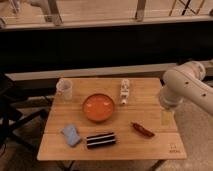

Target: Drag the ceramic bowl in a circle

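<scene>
The bowl [99, 107] sits upright near the middle of the table [150, 146], a little left of centre and touching nothing. A cup [65, 88] stands to its back left and a bottle [124, 92] lies just to its right. A sponge [71, 135] and a dark packet [100, 140] lie in front of it.

The gripper [167, 118] hangs at the table's right edge under the white arm, well apart from the bowl. Its 2 fingers are spread, with nothing between them.

Glazed ceramic is likely stiff, fairly heavy and slick, so it should slide readily on the wood but could chip if knocked. The best hold looks like the rim on the right side, 1 finger inside and 1 outside, kept low. The bottle and packet are close, so the circle probably has to stay tight.
</scene>
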Controlling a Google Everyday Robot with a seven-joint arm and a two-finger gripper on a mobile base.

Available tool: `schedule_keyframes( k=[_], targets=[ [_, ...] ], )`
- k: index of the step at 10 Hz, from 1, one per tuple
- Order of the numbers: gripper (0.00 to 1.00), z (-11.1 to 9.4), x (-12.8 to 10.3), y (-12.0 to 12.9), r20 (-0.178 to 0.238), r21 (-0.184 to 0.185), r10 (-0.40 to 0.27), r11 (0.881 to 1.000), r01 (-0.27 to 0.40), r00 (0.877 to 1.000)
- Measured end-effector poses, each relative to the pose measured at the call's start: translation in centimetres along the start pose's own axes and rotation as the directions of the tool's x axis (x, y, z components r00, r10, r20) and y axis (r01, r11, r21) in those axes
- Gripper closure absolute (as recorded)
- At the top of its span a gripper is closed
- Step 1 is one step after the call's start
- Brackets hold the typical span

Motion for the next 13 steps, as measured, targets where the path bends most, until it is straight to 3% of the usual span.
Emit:
schedule_keyframes(
  k=[3,8,10,13],
  targets=[
    [0.2,-0.2,-4.4,-1.3,-0.022,0.028,-0.102,0.994,0.103,0.995],
    [0.2,0.1,-5.4,-1.9,-0.042,0.048,-0.186,0.981,0.188,0.982],
    [0.2,0.7,-8.5,-2.1,-0.048,0.056,-0.255,0.965,0.257,0.966],
    [0.2,0.9,-9.7,-2.5,-0.06,0.069,-0.314,0.946,0.318,0.948]
  ],
)
